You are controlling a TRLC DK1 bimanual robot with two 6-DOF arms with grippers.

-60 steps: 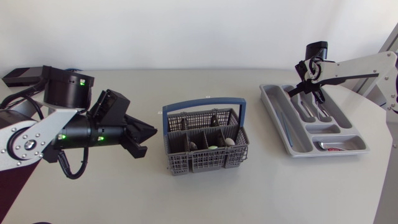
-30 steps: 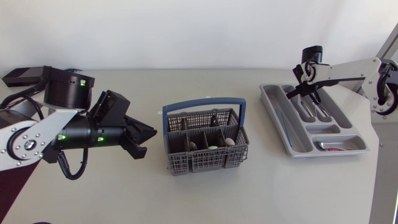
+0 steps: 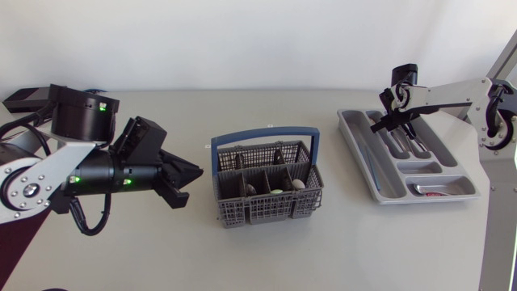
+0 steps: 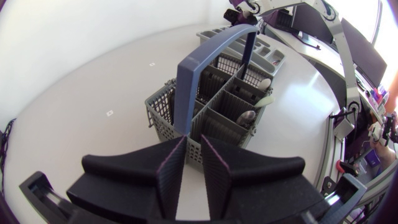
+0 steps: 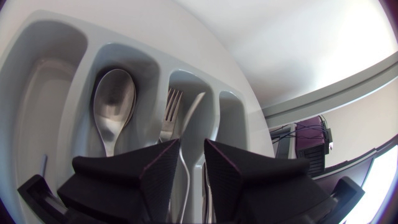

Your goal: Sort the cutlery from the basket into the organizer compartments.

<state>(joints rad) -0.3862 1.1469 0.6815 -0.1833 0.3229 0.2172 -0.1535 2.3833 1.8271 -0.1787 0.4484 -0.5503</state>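
Head view: cutlery sort partly done.
On the table [image 3: 266, 250], the centre basket [image 3: 271, 212] holds several pieces; organizer [image 3: 362, 158] at 3 o'clock. The left tool [image 4: 194, 142], narrowly parted and empty, sits at the basket's 9 o'clock. The right tool [image 5: 193, 146], slightly parted and gripping nothing, hangs over the sorted spoon [image 5: 114, 102] and fork [image 5: 171, 112].

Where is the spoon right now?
Right wrist view: the spoon lies in an organizer compartment, beside the fork's compartment, ahead of the right gripper.
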